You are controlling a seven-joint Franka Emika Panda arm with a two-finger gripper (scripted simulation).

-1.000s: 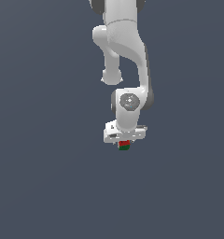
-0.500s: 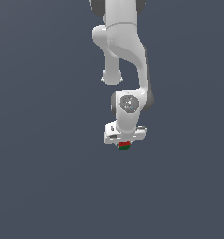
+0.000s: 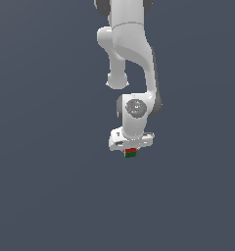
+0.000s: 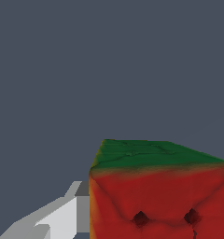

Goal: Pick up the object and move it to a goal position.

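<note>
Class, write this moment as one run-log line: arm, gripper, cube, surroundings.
arm: reaching down | gripper: shut on cube | cube: red and green faces showing, against finger | surroundings: plain grey

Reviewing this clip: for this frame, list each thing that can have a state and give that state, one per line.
gripper: pointing down, shut on the cube, one finger pressed against the cube's side.
cube: held between the gripper fingers, red and green faces showing; whether it is lifted or resting on the surface cannot be told.
arm: bent over, reaching down from the top of the exterior view.
</note>
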